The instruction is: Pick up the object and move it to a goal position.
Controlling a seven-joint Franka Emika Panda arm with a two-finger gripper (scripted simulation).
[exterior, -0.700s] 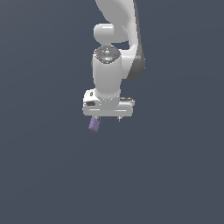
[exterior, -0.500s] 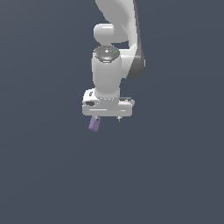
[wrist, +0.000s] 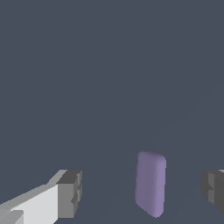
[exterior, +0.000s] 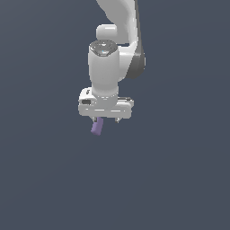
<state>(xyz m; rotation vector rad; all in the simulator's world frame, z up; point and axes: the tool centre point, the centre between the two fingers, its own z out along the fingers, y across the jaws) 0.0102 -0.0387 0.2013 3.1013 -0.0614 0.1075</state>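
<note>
The object is a small matte purple block (exterior: 97, 126), elongated and standing roughly upright. In the exterior view it hangs just below the white gripper (exterior: 106, 120), toward the exterior view's left side of the hand. In the wrist view the purple block (wrist: 150, 183) stands between the two grey fingertips (wrist: 70, 194), closer to one of them, with a clear gap on each side. The gripper (wrist: 141, 190) is open around the block and touches it on neither side.
The white arm (exterior: 108, 67) rises above the gripper toward the top of the exterior view. All around is a plain dark grey surface with no other object, edge or marker in sight.
The arm and gripper have shifted slightly up and toward the exterior view's left. The purple block still sits just below the hand.
</note>
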